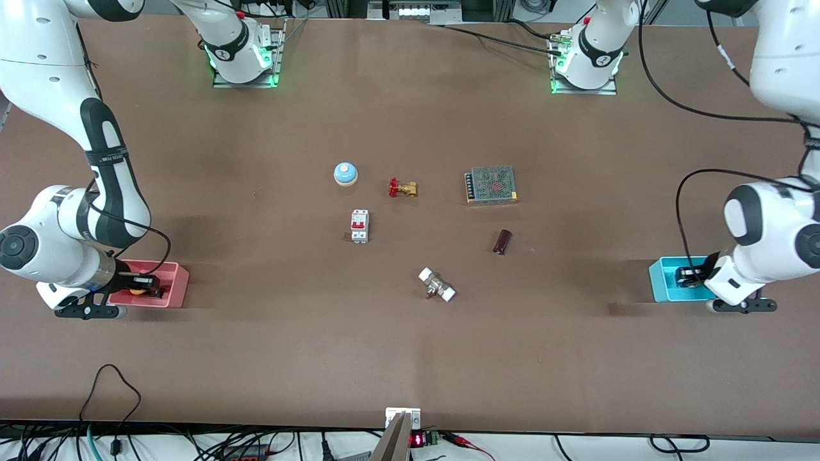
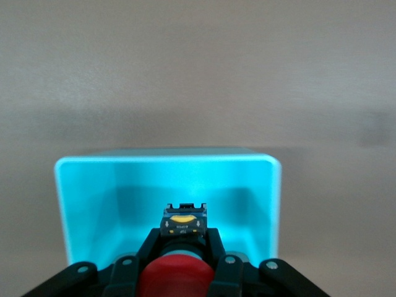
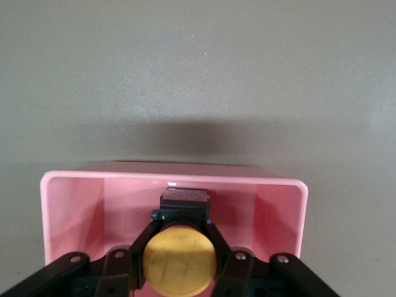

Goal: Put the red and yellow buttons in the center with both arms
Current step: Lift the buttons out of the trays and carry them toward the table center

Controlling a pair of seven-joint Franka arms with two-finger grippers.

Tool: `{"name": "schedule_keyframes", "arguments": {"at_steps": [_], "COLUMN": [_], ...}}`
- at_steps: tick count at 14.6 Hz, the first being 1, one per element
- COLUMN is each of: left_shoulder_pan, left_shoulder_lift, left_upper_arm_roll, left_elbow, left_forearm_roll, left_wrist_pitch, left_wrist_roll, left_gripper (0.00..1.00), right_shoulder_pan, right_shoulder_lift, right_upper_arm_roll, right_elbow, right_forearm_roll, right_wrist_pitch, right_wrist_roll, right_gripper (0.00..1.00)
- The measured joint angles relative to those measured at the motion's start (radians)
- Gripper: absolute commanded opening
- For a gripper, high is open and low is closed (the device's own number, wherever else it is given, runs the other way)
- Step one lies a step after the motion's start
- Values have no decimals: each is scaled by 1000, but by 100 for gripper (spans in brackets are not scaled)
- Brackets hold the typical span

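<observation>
- Right gripper [image 1: 142,283]: down inside the shallow pink plastic bin [image 1: 174,286] at the right arm's end of the brown tabletop [image 1: 256,346]. In the right wrist view the black fingers [image 3: 141,247] sit against both sides of the orange-yellow mushroom-cap button [image 3: 179,260], just under its cap: clenched on it.
- The yellow button's dark base [image 3: 184,203] points toward the bin wall [image 3: 62,204]. Cannot tell whether the button rests on the bin floor or is lifted off it.
- Left gripper [image 1: 690,276]: down inside the small cyan plastic bin [image 1: 660,282] at the left arm's end of the table. In the left wrist view its fingers [image 2: 213,247] flank the red mushroom-cap button [image 2: 175,277] below the cap: grasping it.
- The red button's black base [image 2: 183,219] carries a small yellow label and faces the cyan wall [image 2: 86,198]. Contact with the bin floor cannot be told.
- Both buttons are in their bins at the table ends, well apart from the middle of the table.
- Middle of the table, none touching:
  - blue dome bell with white top [image 1: 345,173]
  - brass valve with red handle [image 1: 403,187], beside the bell
  - white circuit breaker with red switches [image 1: 359,226], nearer the front camera than the bell
  - metal-mesh power supply box [image 1: 491,184], toward the left arm's end
  - small dark brown cylinder [image 1: 502,241], nearer the camera than the power supply
  - metal fitting with two white end caps [image 1: 437,284], nearest the camera of the group
</observation>
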State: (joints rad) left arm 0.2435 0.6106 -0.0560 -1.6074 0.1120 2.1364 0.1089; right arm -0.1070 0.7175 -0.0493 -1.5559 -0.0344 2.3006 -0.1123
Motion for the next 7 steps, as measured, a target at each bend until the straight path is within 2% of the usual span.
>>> {"name": "schedule_keyframes", "arguments": {"at_steps": [4,7], "left_shoulder_pan": [-118,-219], "left_shoulder_lift": [-100,-113], "left_upper_arm_roll": [-15,-38], "left_elbow": [83,65], "left_forearm_roll": [0,0], "left_wrist_pitch": [-242,-282], "left_wrist_roll": [-27,-153], "left_gripper": [19,19], "right_shoulder_pan": [0,0], "right_shoulder_lift": [-8,-87], "right_upper_arm_roll": [1,5], "right_elbow": [8,11], "right_forearm_roll": [0,0], "right_wrist_pitch": [-4,-115], "right_wrist_roll": [-35,-70], "right_gripper": [35,35]}}
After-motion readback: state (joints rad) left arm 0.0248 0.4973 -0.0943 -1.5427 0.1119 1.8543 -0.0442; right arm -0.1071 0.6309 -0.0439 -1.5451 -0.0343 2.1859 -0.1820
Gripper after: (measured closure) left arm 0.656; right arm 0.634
